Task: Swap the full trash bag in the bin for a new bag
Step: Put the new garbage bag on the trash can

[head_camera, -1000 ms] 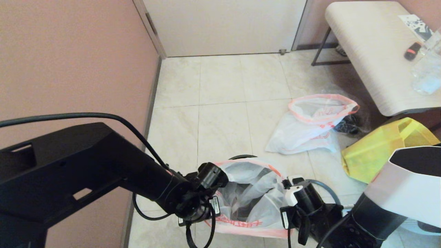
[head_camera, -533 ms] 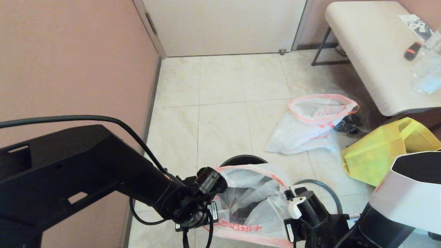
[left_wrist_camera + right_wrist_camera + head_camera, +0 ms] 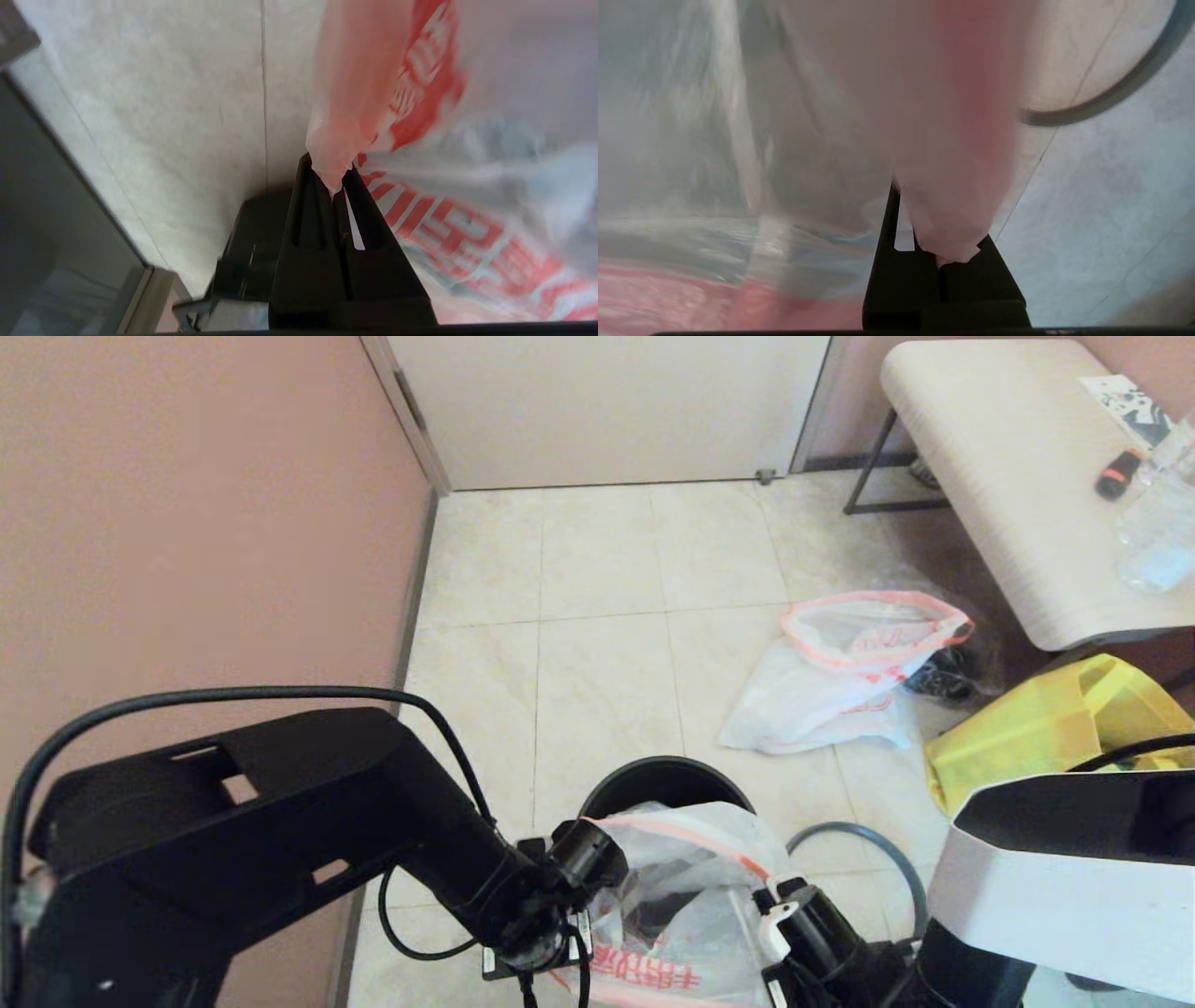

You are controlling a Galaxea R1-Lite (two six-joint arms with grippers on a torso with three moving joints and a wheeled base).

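The bin point(image 3: 665, 782), a small round dark wastebasket, stands on the tiled floor with its mouth showing. The new, empty bag point(image 3: 695, 887), translucent white with a pink rim and red print, hangs just in front of the bin, nearer to me. My left gripper point(image 3: 332, 181) is shut on the bag's pink rim point(image 3: 343, 116) at its left side. My right gripper point(image 3: 941, 259) is shut on the rim at its right side. The bin's thin grey hoop point(image 3: 873, 842) lies loose on the floor to the right of the bag.
A second pink-rimmed plastic bag point(image 3: 840, 681) lies on the floor at the right, with a yellow fabric tote point(image 3: 1046, 733) beside it. A pale table point(image 3: 1008, 476) stands at the back right. A wall point(image 3: 187, 504) runs close along the left.
Both grippers have drawn the bag towards me and off the bin. The bin's dark mouth now shows behind the bag, and the hoop shows on the floor.
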